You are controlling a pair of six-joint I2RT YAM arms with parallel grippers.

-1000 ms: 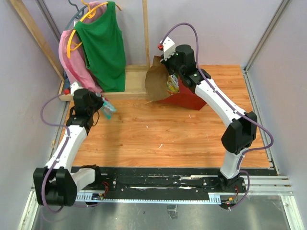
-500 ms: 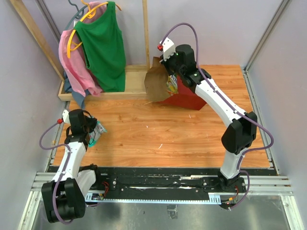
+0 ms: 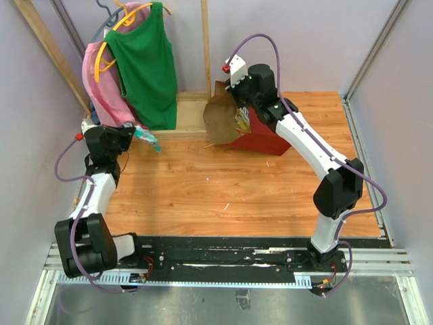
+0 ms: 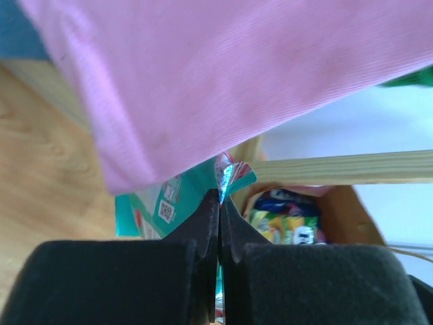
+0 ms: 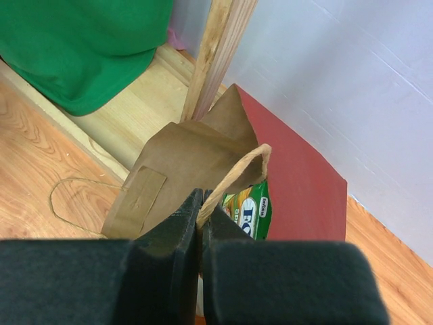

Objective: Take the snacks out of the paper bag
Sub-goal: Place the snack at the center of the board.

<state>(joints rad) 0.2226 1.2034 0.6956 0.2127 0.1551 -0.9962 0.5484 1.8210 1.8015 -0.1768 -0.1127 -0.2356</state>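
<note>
Packet point(image 4: 161, 205) in teal sits clamped in left gripper point(image 4: 218, 203), while right gripper point(image 5: 201, 203) seemingly pinches the paper bag's point(image 5: 298, 183) handle point(image 5: 235, 177).

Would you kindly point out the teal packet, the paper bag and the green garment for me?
teal packet point(image 3: 150, 141): top external view, middle of the packet.
paper bag point(image 3: 267, 141): top external view, red outer side.
green garment point(image 3: 145, 68): top external view, chest area.

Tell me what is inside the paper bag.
Inside the paper bag, a green-yellow packet shows at the mouth; the left wrist view adds a blue packet beside it. Anything deeper is covered by the bag's brown flap and red wall.
</note>
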